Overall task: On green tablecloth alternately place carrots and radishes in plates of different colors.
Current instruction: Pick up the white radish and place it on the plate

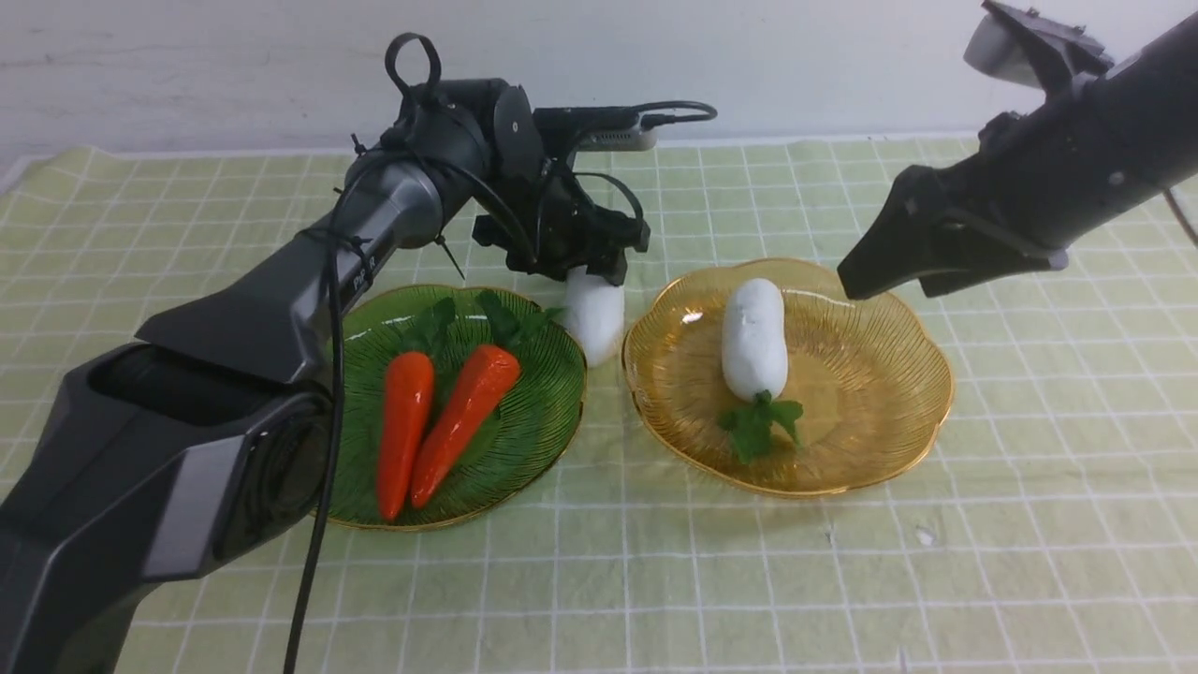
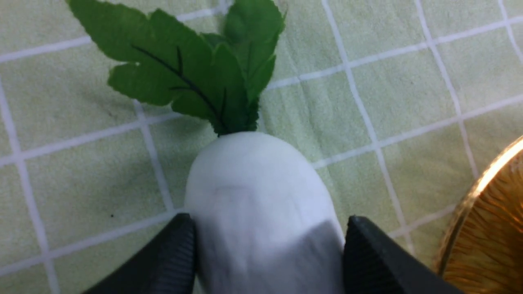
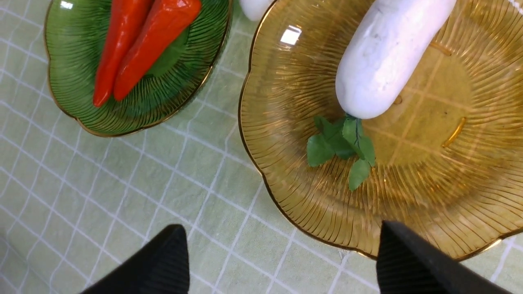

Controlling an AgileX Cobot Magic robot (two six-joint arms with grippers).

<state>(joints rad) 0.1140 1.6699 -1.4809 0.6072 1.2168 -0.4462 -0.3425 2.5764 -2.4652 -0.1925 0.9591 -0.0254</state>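
Two orange carrots [image 1: 404, 431] [image 1: 465, 421] lie side by side in the dark green plate [image 1: 538, 412]. One white radish [image 1: 753, 337] lies in the amber plate [image 1: 861, 374], leaves toward me. My left gripper [image 1: 594, 276] is behind the gap between the plates, its jaws closed on the sides of the second radish [image 1: 596, 318]. In the left wrist view both fingers press that radish [image 2: 253, 183], whose leaves [image 2: 192, 73] spread over the green tablecloth [image 2: 81, 163]. My right gripper [image 1: 847, 276] hovers over the amber plate's far right rim, open and empty [image 3: 282, 232].
The green tablecloth [image 1: 1029, 524] covers the whole table up to a white wall at the back. The amber plate's rim [image 2: 490, 228] is close beside the left gripper's finger. My left arm's forearm overhangs the green plate's left edge.
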